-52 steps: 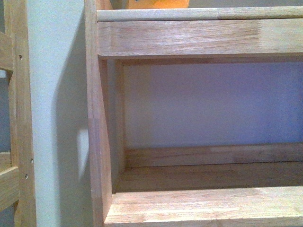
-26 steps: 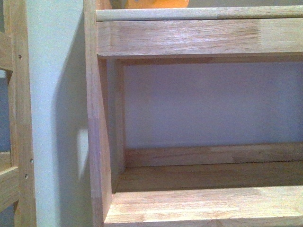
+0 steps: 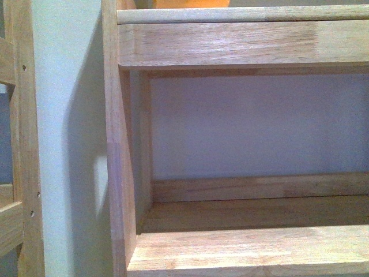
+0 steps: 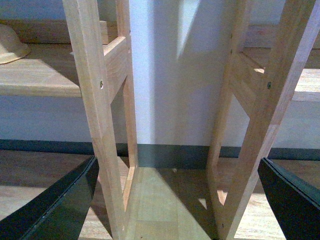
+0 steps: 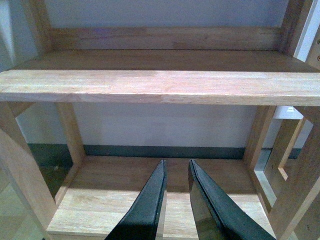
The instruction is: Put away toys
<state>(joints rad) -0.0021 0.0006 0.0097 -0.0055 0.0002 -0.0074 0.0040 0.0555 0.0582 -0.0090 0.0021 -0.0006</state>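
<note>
Only an orange toy point(image 3: 190, 3) sliver shows, above the shelf rail point(image 3: 242, 15).

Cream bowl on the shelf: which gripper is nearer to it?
Left, probably. The left gripper points beside the cream bowl; the right gripper faces another shelf, bowl unseen.

Only the two hands show anything of the robot; the front view catches no part of either arm.

The left hand point(image 4: 175, 200) appears in its wrist view as two broad fingers point(image 4: 55, 210) of dark, near-black material with a faint green cast. Each is a flat, wedge-shaped slab with a straight bevelled edge and a dull sheen.

The right hand point(image 5: 177, 172) appears in its wrist view as two long, narrow fingers point(image 5: 145, 210) of the same dark, glossy material, tapering to slim pointed tips. No cables, screws or markings are visible on either hand.
</note>
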